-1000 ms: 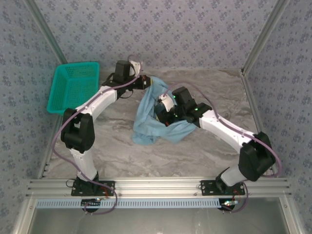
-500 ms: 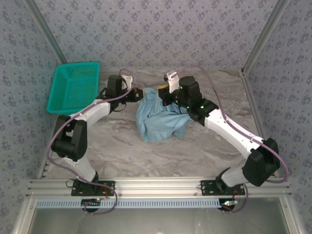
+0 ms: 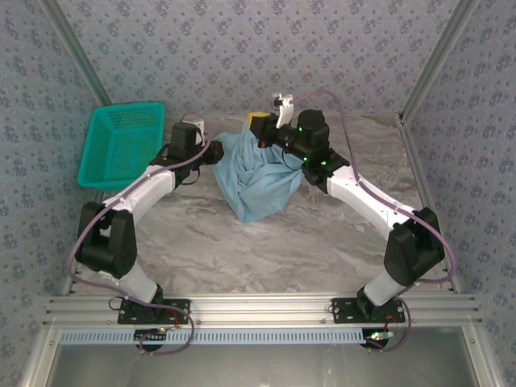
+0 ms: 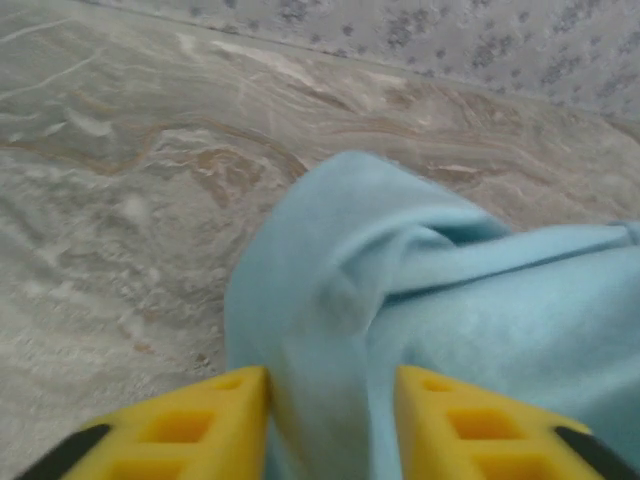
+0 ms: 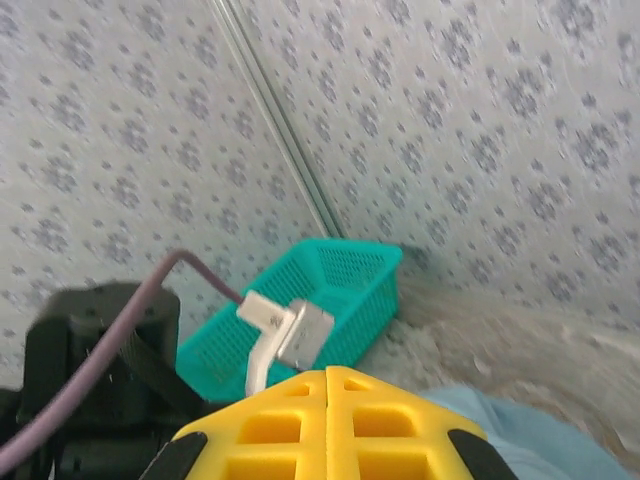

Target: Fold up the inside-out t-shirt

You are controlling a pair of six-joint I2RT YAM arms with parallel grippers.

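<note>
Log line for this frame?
left gripper open, t-shirt fold between | right gripper shut on t-shirt | t-shirt bunched, not folded | basket far left, apart

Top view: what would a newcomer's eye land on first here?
The light blue t-shirt, bunched in the middle and drawn up to a peak where the shut right gripper pinches it. Then the teal basket at far left, and the left gripper beside the shirt, open around fabric.
</note>
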